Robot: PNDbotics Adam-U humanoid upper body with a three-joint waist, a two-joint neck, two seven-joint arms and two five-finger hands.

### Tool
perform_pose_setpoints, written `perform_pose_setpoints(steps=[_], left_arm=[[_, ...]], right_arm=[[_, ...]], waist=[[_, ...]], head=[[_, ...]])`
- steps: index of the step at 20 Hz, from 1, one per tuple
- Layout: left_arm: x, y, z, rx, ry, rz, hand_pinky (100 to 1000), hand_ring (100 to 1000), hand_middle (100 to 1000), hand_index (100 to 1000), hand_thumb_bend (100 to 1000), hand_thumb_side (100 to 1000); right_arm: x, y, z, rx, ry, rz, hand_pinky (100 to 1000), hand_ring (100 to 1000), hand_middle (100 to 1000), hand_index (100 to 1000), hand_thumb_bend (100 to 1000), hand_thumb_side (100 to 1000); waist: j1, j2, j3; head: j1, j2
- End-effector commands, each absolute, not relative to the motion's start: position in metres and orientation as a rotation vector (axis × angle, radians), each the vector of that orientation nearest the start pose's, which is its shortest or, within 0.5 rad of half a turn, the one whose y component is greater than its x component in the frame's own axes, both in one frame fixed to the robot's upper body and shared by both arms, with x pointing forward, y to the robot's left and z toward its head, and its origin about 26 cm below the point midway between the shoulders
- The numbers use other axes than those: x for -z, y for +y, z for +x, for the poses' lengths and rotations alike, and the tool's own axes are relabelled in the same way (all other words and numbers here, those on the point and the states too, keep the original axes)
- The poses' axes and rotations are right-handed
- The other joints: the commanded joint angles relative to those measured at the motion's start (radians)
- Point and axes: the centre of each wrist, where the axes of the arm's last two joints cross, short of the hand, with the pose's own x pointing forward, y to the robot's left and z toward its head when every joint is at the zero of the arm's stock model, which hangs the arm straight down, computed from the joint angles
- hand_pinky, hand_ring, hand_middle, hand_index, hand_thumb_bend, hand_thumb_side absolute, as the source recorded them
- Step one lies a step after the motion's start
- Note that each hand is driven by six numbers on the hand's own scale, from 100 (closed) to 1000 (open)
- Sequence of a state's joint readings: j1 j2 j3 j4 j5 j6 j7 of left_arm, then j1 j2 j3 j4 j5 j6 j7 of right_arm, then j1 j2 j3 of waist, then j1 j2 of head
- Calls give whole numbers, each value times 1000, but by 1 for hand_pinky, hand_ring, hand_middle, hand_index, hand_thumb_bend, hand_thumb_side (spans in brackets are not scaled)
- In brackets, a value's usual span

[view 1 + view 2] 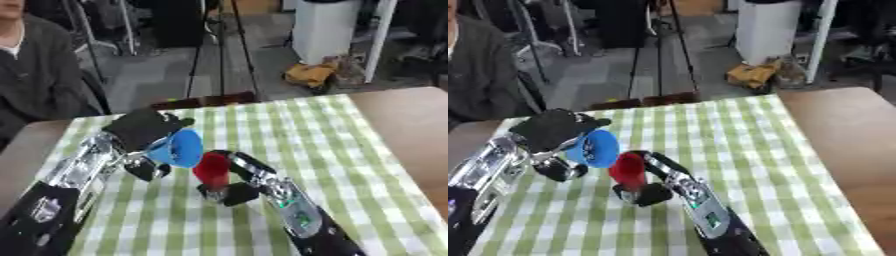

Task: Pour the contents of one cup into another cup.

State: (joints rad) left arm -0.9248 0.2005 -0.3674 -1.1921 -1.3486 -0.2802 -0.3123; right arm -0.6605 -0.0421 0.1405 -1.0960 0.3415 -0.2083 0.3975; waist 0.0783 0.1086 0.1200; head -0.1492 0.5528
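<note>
Item: pouring task, recorded mid-pour. Left hand [144, 129], black, entered from the left side and was curled round a blue cup [179, 148], which it held raised above the table and tipped steeply toward the right, its open mouth turned sideways toward the second vessel. Right hand [234, 192], entering from below, was wrapped round the base of a red cup [211, 169], which it held upright above the green-and-white checked tablecloth [332, 150], near the middle of the cloth. The blue cup's rim sat just beside and slightly above the red cup's mouth; whether the two touched could not be told. Small dark contents were visible in the blue cup, but no stream between the cups, and nothing spilt showed on the cloth. Judged status: both cups grasped, the source cup lifted, brought over and tilted, so the pour itself appeared under way or close to finished. Judged remaining: emptying the blue cup, righting it, setting both cups down on the cloth and releasing them.
</note>
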Motion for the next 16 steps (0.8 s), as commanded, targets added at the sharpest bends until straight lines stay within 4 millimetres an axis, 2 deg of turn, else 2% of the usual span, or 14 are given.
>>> perform_pose_setpoints(steps=[1,16], left_arm=[[-209,109,439,-2409,1939,-1426,682,487,397,597,444,100],[-235,122,428,-2335,2082,-1421,662,453,356,573,382,100]], right_arm=[[-81,-139,425,-1059,-1781,134,825,801,694,835,204,146],[-76,-143,425,-1062,-1762,114,824,802,696,834,208,145]], waist=[[0,-18,0],[9,-25,9]], head=[[5,-10],[-11,-19]])
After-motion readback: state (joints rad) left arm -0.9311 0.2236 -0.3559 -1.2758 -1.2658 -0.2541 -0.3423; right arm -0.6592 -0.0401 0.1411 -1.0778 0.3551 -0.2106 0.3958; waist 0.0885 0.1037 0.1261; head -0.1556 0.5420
